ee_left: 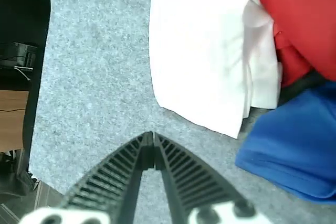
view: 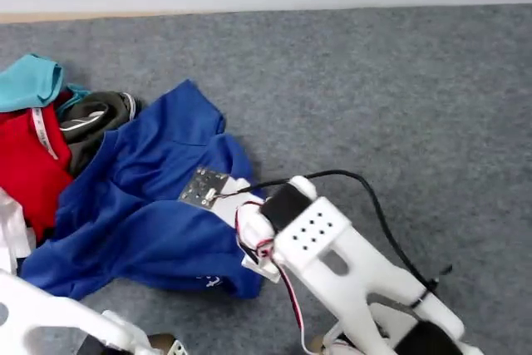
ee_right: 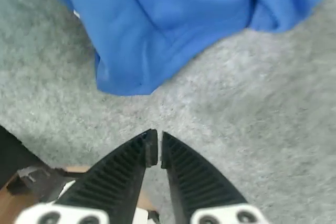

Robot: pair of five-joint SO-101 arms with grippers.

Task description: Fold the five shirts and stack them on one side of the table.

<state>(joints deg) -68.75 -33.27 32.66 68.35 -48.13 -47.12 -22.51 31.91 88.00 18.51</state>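
Logged left gripper [ee_left: 154, 142] with fingers pressed together, holding nothing; white shirt [ee_left: 210, 56] just beyond the tips, red shirt [ee_left: 302, 14] farther off. Logged right gripper [ee_right: 158, 145] likewise closed and empty, blue shirt [ee_right: 168, 30] hem just ahead of the tips. Probably best: part fingers, pinch one layer of hem, pull flat, clear of the other shirts.

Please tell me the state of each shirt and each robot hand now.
Blue fabric shirt: spread out, crumpled, unfolded.
Red fabric shirt: crumpled, unfolded.
White fabric shirt: loosely doubled over.
Teal fabric shirt: bunched up.
Dark olive shirt: bunched up.
Left hand: shut, empty.
Right hand: shut, empty.
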